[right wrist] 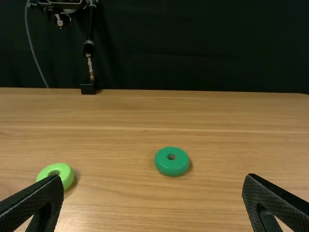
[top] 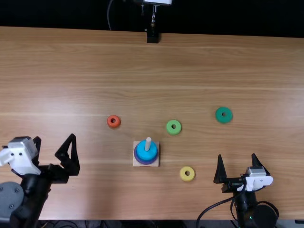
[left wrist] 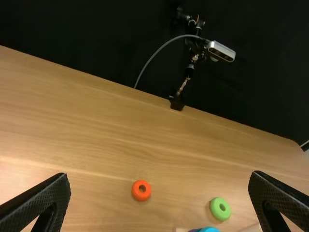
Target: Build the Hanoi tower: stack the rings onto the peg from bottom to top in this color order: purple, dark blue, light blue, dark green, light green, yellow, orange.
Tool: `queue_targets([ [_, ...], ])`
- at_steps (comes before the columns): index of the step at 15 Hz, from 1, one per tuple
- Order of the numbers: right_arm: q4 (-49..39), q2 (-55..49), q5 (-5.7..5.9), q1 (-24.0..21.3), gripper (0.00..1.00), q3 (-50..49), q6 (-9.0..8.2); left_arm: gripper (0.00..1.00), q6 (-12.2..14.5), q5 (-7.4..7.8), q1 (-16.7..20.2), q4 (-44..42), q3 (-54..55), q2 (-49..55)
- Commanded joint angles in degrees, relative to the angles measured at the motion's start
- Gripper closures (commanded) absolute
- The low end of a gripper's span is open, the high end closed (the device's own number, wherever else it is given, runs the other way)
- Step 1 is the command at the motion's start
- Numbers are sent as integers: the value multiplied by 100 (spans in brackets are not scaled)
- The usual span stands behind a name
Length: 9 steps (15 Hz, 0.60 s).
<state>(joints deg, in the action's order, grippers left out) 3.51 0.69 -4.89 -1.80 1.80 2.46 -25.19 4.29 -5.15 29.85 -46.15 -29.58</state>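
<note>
Fingers (top: pixel 74 152) wide apart, left gripper (top: pixel 54 137)

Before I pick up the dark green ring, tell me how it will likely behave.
The dark green ring looks thick and solid, so it would probably keep its shape when pinched. Lying flat on its broad side, it should slide rather than roll if nudged. Its smooth, rounded rim may slip if gripped off-center.
</note>
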Motion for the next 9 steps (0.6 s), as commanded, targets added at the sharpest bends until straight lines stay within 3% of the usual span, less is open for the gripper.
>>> queue_targets([
  [1, -7, -69, -7, -48, 0, -75, -14, 0, 346, -29, 49, 11, 449, 366],
  [3, -18, -69, -7, -48, 0, -75, -14, 0, 1042, 172, 251, 21, 704, 761],
  [5, -7, -69, -7, -48, 0, -75, -14, 0, 1528, 362, 462, -158, 1170, 1315],
  [9, -7, -69, -7, -48, 0, -75, -14, 0, 1971, 256, 321, -569, 2312, 1763],
])
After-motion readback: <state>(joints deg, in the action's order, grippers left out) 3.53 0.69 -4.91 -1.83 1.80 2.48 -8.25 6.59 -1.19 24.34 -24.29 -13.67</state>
